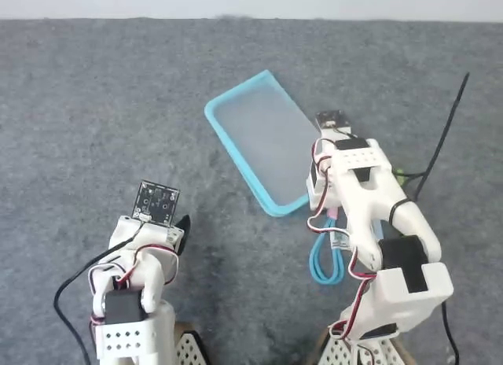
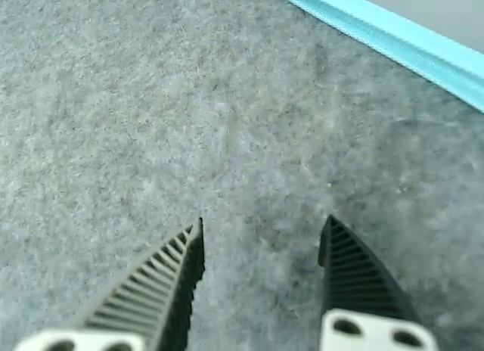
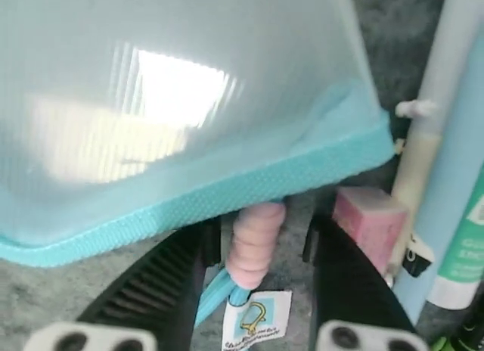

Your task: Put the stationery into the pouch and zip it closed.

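The translucent pouch (image 1: 263, 137) with a light-blue border lies flat and slanted on the grey carpet. Its border (image 3: 227, 200) crosses the right wrist view. My right gripper (image 3: 257, 241) is open, its jaws either side of the pink ribbed zipper pull (image 3: 255, 241) with small gaps. Beside the pull lie a pink eraser (image 3: 367, 218), a white pen (image 3: 420, 147) and a light-blue pen (image 3: 457, 139). My left gripper (image 2: 261, 241) stands open over bare carpet, left of the pouch, with nothing between its fingers.
A blue cord loop (image 1: 326, 261) and a small white tag (image 3: 257, 317) trail from the pull toward the right arm's base. A black cable (image 1: 444, 137) runs along the right side. Grey carpet (image 1: 102, 105) spreads left of the pouch.
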Tool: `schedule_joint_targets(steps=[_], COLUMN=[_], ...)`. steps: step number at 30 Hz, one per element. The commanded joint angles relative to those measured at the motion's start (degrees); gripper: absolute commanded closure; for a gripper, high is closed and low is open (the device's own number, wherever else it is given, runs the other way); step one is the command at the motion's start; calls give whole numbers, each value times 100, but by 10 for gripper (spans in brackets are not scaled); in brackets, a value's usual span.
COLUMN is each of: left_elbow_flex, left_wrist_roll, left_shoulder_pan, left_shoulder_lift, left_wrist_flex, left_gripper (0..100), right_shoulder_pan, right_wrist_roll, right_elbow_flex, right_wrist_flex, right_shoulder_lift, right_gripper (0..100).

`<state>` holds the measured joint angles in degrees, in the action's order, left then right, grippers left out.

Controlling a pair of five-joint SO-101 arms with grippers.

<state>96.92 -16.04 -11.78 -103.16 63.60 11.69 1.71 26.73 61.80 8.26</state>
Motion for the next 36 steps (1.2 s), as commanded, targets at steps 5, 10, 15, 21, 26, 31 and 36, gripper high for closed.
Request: schedule_joint_targets(steps=[5,10,15,21,26,31,36], left_elbow_flex=[-31,-31,-259,-1323,-2404,-3512,-3204], left_wrist_roll=[-53,-70,-360,-281,-220,615,1248], left_shoulder_pan=[-9,-35,-44,-9,0,149,1055], left_shoulder_lift=[-105,-114,-114,70,1574,3376,4202], left_wrist_flex=[26,-105,53,193,149,-440,-1653], left_gripper=[764,764,761,761,723,707,707], right_shoulder_pan=[-57,-75,-171,268,971,1640,1710], right_wrist_roll=[-26,-633,-668,-1002,-1073,-1336,-1389], right_elbow_flex=[-316,-378,-422,-79,185,1152,1653], right_wrist_flex=[-391,-31,585,673,673,409,295], right_shoulder_lift=[259,119,-1042,-2958,-4418,-5411,-5560], right_gripper=[998,991,991,992,992,992,992])
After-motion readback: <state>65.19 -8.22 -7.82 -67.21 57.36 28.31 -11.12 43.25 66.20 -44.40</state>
